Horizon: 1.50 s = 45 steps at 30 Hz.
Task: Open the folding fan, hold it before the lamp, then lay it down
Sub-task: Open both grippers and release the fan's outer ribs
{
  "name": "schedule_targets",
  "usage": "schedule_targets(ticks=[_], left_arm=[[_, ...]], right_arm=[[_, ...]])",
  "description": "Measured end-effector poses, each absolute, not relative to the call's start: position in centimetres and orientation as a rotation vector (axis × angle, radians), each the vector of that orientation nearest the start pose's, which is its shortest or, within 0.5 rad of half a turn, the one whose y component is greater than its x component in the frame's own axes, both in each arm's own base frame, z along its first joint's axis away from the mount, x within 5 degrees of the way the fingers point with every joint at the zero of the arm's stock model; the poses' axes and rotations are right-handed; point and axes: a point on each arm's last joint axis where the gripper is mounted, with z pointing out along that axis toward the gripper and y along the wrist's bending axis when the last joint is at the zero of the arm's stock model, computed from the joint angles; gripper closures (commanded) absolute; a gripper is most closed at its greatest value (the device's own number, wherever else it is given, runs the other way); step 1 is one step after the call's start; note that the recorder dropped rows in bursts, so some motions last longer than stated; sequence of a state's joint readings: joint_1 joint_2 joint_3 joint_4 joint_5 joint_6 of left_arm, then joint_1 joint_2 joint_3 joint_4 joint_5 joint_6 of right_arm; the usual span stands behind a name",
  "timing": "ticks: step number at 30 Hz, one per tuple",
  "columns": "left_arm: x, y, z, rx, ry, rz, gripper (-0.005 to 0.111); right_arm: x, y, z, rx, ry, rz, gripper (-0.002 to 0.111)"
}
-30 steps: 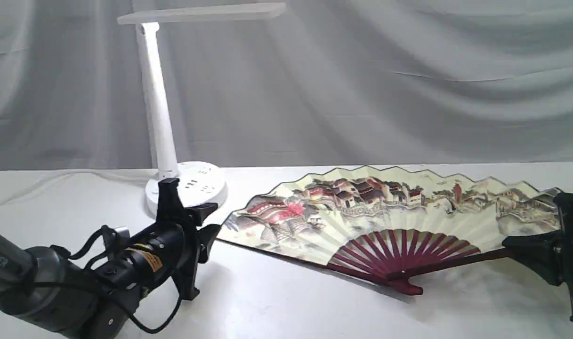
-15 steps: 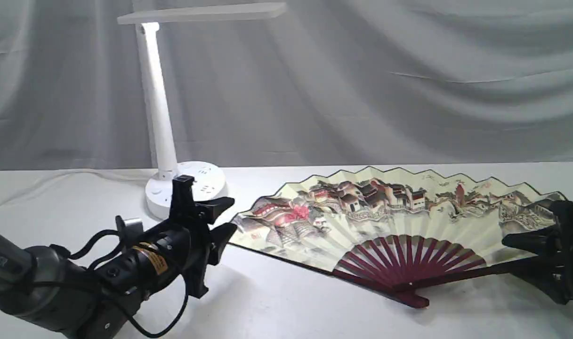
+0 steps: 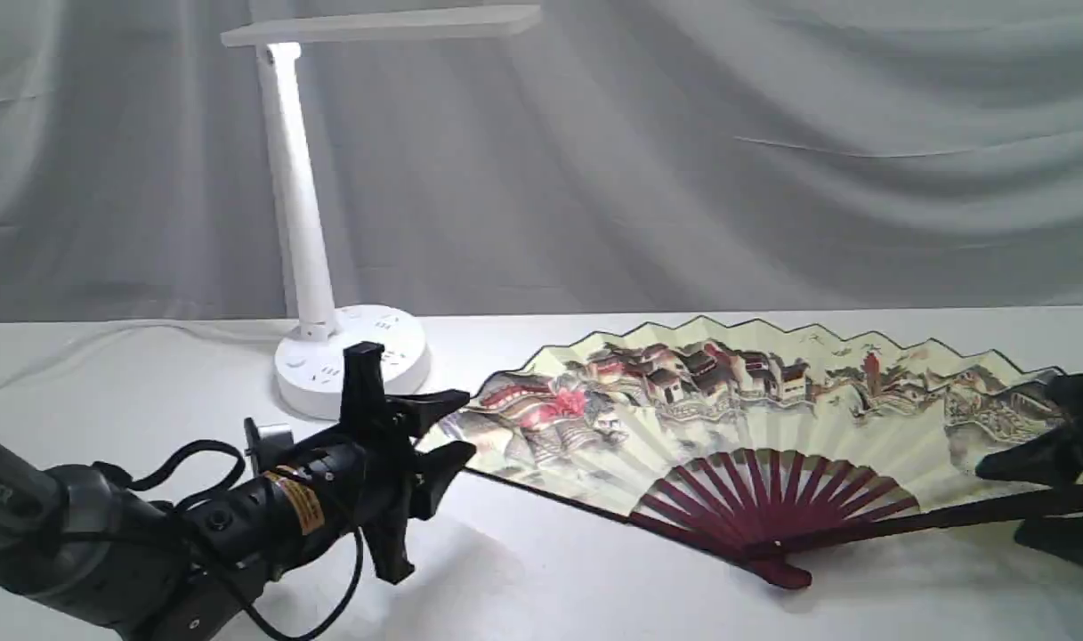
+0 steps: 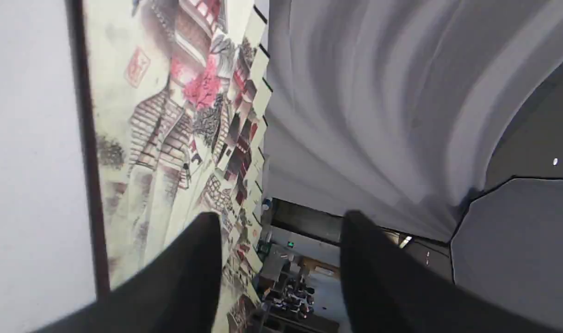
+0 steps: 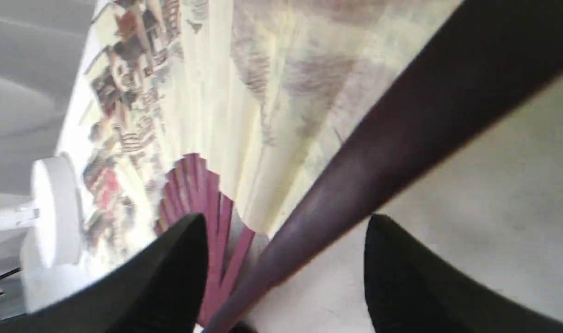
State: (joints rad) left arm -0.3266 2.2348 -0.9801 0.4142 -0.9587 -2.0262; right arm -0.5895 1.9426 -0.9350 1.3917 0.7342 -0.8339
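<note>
The folding fan (image 3: 772,409) lies spread open on the white table, painted side up, its maroon ribs meeting at a pivot near the front. My left gripper (image 3: 456,429) stands open at the fan's left edge; in the left wrist view (image 4: 279,222) nothing is between its fingers, and the fan's leaf (image 4: 170,129) lies beside one finger. My right gripper (image 3: 1008,500) is open at the fan's right end. The dark outer rib (image 5: 383,148) runs between its spread fingers (image 5: 188,259) with gaps on both sides. The white lamp (image 3: 301,205) stands at the back left.
The lamp's round base (image 3: 354,361) with sockets sits just behind my left gripper, and it also shows in the right wrist view (image 5: 54,208). A grey draped cloth (image 3: 728,160) hangs behind the table. A white cable (image 3: 105,343) runs left from the lamp.
My right gripper has opened and let go of the fan's outer rib. The fan has settled slightly lower and to the right. My left gripper has moved right, up to the fan's left edge.
</note>
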Motion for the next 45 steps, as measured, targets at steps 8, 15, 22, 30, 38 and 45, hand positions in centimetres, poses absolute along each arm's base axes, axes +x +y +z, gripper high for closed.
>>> schedule_targets(ticks=[8, 15, 22, 30, 38, 45], left_arm=[[37.5, -15.7, 8.0, -1.224, 1.862, -1.656, 0.066], [38.5, -15.0, 11.6, -1.070, 2.081, -1.396, 0.066], [37.9, -13.3, 16.0, -0.935, 2.204, -1.001, 0.066], [36.7, -9.8, 21.1, -0.757, 2.153, -0.507, 0.067], [34.4, -5.4, 24.8, -0.605, 2.141, 0.144, 0.073], [31.8, -5.1, 25.5, -0.369, 2.407, 0.301, 0.107]], right_arm=[[30.5, -15.0, 15.5, 1.033, 2.305, 0.584, 0.057], [30.3, -13.2, 16.4, 0.917, 2.400, 0.658, 0.061], [30.3, -11.0, 17.0, 0.762, 2.522, 0.606, 0.063], [32.4, -7.0, 19.0, 0.457, 2.675, 0.485, 0.063], [33.2, -4.9, 19.8, 0.316, 2.822, 0.171, 0.067], [32.5, -5.5, 20.1, 0.215, 2.916, -0.013, 0.067]])
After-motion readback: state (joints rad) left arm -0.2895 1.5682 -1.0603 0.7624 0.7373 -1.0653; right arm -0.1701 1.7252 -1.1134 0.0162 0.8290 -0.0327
